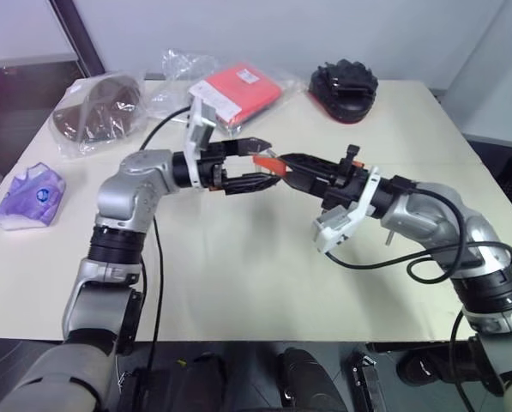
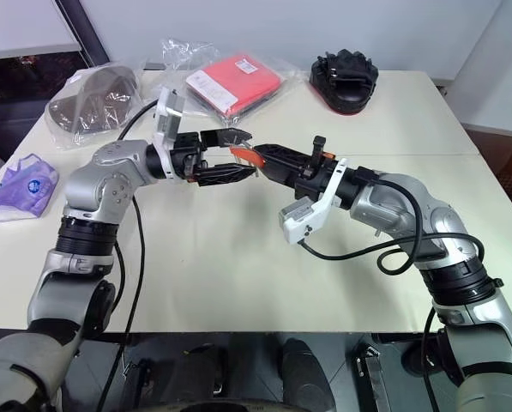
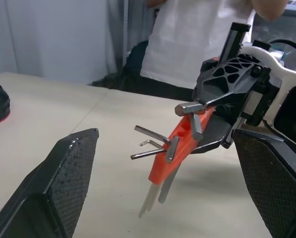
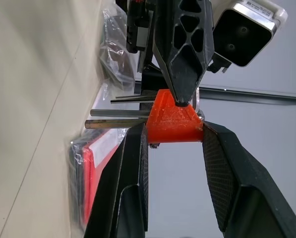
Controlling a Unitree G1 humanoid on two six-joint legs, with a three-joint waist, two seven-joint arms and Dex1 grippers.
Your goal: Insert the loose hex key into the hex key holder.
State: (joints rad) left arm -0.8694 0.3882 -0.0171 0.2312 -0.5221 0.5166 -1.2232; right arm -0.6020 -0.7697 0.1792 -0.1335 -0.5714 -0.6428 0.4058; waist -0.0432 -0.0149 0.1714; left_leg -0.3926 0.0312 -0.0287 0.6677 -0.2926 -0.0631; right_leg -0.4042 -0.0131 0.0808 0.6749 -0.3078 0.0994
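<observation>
Right end effector (image 1: 283,165) gripping hex key holder (image 3: 180,145)

The hex key holder (image 3: 180,148) is smooth, matt orange-red plastic, and the keys sticking out of it look like dull grey metal. The fingers (image 3: 71,168) of the left gripper (image 1: 257,165) are black with finely dimpled, rough-looking pads. The table (image 1: 238,275) has a smooth, matt cream top. At the far side a red packet (image 1: 237,88) lies in glossy, crinkled clear plastic.
</observation>
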